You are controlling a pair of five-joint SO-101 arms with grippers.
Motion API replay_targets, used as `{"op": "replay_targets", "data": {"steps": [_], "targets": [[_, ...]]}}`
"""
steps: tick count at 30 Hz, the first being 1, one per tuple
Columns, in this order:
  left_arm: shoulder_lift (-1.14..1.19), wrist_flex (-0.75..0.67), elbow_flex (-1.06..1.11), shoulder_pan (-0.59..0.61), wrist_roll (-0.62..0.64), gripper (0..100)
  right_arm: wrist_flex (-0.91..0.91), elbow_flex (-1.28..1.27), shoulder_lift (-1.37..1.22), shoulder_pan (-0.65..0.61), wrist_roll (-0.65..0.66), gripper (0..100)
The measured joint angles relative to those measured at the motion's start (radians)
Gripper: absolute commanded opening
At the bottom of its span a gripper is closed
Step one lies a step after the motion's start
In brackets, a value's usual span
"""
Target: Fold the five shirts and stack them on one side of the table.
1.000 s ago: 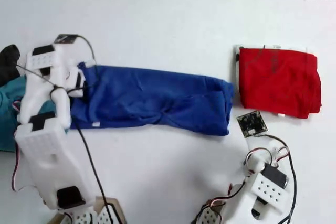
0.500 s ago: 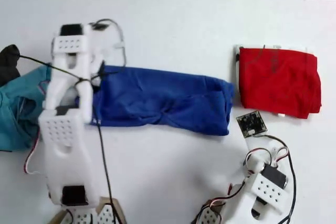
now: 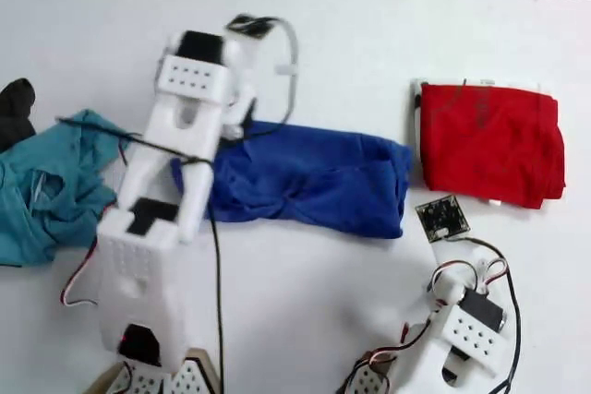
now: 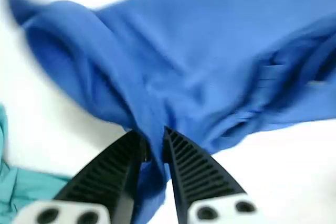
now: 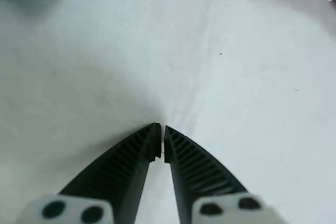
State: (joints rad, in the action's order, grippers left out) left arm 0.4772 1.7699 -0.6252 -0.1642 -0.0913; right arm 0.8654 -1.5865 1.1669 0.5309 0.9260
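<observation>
Blue shirt [image 3: 314, 177] lies mid-table as a long band, its long axis running left to right, its right end just short of the folded red shirt [image 3: 489, 140]. My arm covers its left end in the high view. My left wrist view shows that end bunched and pinched between the fingers of my left gripper [image 4: 155, 140], clamped on the cloth. My right gripper [image 5: 161, 140] hangs over bare table near the front right, fingers together on nothing. A crumpled teal shirt [image 3: 46, 191] sits at the left edge. The table [image 3: 369, 34] lies bare beyond the blue band and in front of it.
</observation>
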Motion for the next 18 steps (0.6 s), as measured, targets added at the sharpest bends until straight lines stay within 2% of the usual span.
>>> {"op": "replay_targets", "data": {"steps": [6,18], "targets": [[-0.097,-0.006,0.0,-0.161,-0.002,3,0.0,0.0,0.0,0.0,0.0,2.0],[-0.097,-0.181,0.008,-0.361,-0.002,3,-0.003,0.0,0.0,0.0,-0.005,2.0]]}}
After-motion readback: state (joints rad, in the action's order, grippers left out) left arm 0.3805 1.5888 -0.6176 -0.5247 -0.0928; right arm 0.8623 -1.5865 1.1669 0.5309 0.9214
